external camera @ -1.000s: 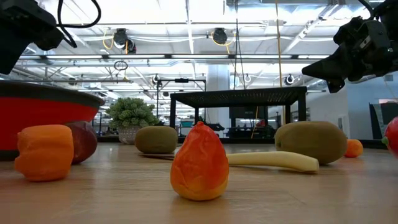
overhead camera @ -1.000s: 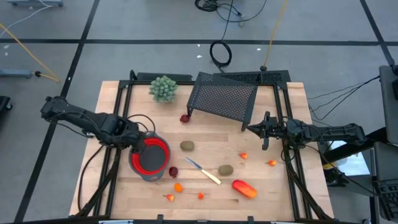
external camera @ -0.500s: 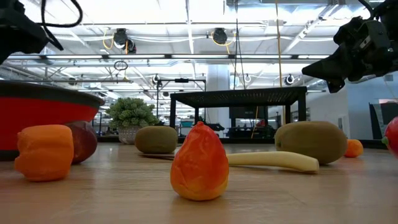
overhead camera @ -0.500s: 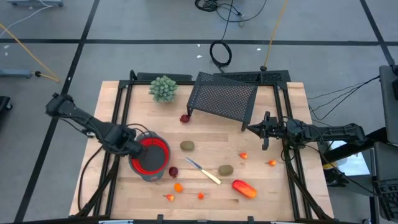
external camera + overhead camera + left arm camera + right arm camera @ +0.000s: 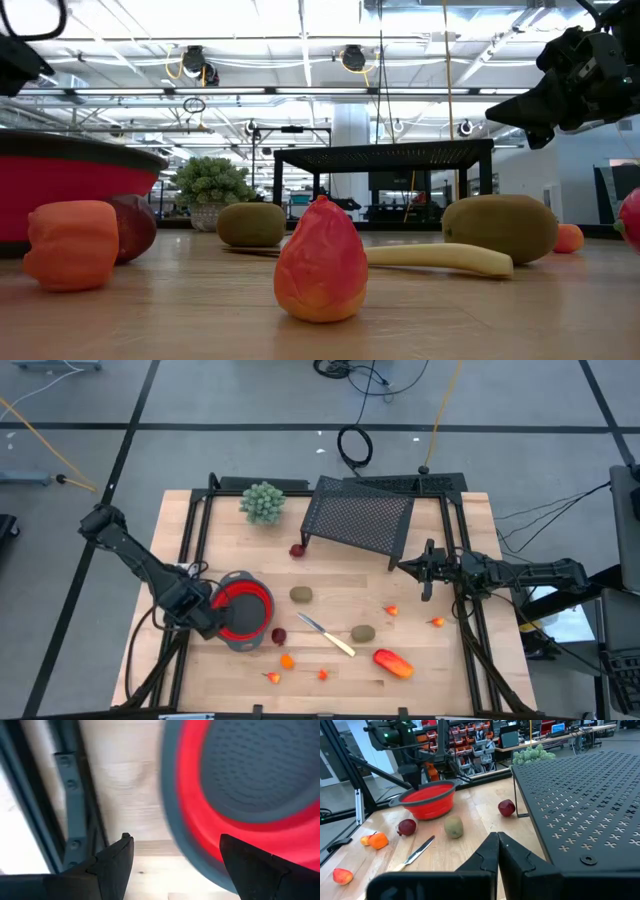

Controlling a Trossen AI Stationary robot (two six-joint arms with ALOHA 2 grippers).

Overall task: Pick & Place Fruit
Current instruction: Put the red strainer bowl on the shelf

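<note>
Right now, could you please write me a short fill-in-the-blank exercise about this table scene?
1. The left pincer hovers with open fingers at the rim of the red ____.
2. The right pincer is ____ and holds nothing.
3. The knife lies between two brown ____.
4. The green plant stands beside the black mesh ____.

Missing words: bowl; shut; kiwis; rack

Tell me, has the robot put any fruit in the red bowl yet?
Not that I can see: the part of the red bowl in the left wrist view is bare. The left gripper hangs open and empty at the bowl's rim; the right gripper waits shut by the black rack. Both kiwis, the dark red pieces and the long orange-red piece remain on the table.
</note>
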